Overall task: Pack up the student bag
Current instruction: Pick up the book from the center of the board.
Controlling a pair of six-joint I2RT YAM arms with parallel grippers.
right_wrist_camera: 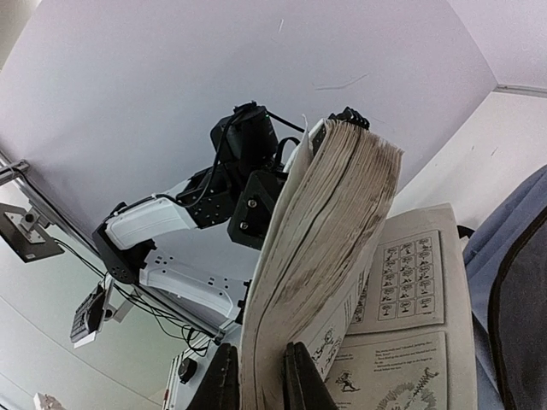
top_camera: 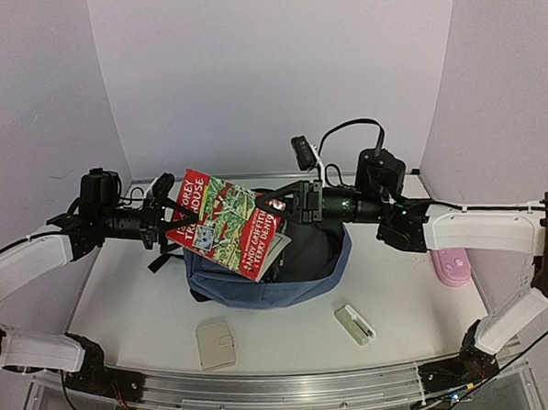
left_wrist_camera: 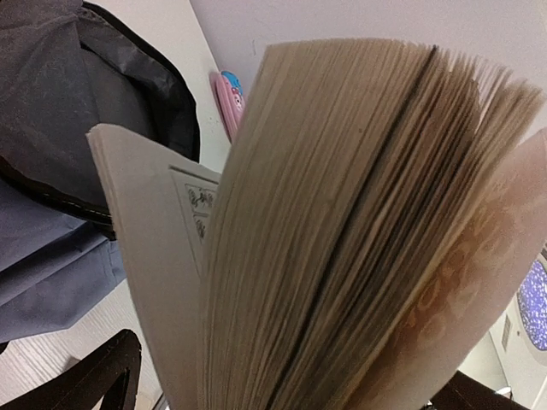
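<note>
Table (top_camera: 122,291): white, in front of me.
On my table: student bag (top_camera: 260,288), pink pencil case (top_camera: 452,267), beige wallet (top_camera: 215,343), small white box (top_camera: 355,324).

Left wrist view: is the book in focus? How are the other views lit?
Left wrist view: the book is too close, its page edges soft, its right cover backlit. Right wrist view: page edges sharper, drawings clear. Top external view: even purplish light, faint shadow under the student bag.

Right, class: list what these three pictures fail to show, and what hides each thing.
Student bag interior, top view: the book covers the left part of the opening.
Pink case, left wrist view: mostly behind the book's pages.
Right gripper, right wrist view: fingers cut by the bottom edge.
White item, top view: too small to identify.
</note>
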